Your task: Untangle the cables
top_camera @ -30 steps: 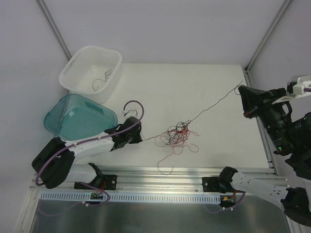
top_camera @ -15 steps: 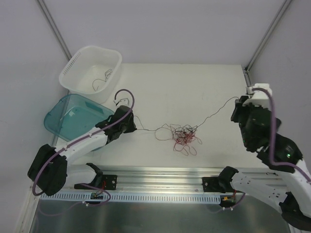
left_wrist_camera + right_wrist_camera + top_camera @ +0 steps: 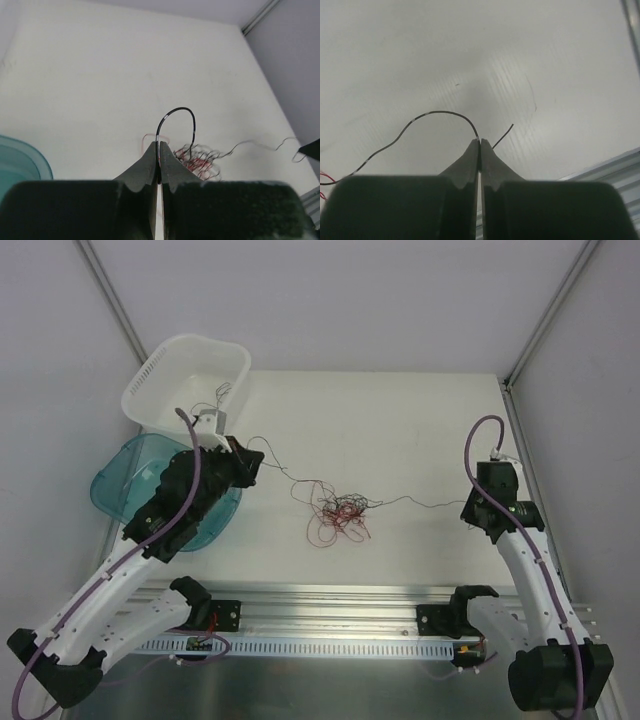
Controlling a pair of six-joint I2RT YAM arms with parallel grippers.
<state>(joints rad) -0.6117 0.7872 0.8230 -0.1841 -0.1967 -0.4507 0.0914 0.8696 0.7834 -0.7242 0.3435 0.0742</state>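
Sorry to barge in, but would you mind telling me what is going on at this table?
Two robot arms are working at a knot of hair-thin red and dark cables lying mid-table. The left gripper is shut on a dark strand from the knot, near the white plastic basket and the teal translucent tub. The right gripper is shut on a dark strand leading out the knot's other side. The knot is not yet undone.

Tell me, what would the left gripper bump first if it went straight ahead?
Depth is unclear, so I can't tell what it would bump first. The cable tangle on the table is a bit right of where the left gripper aims.
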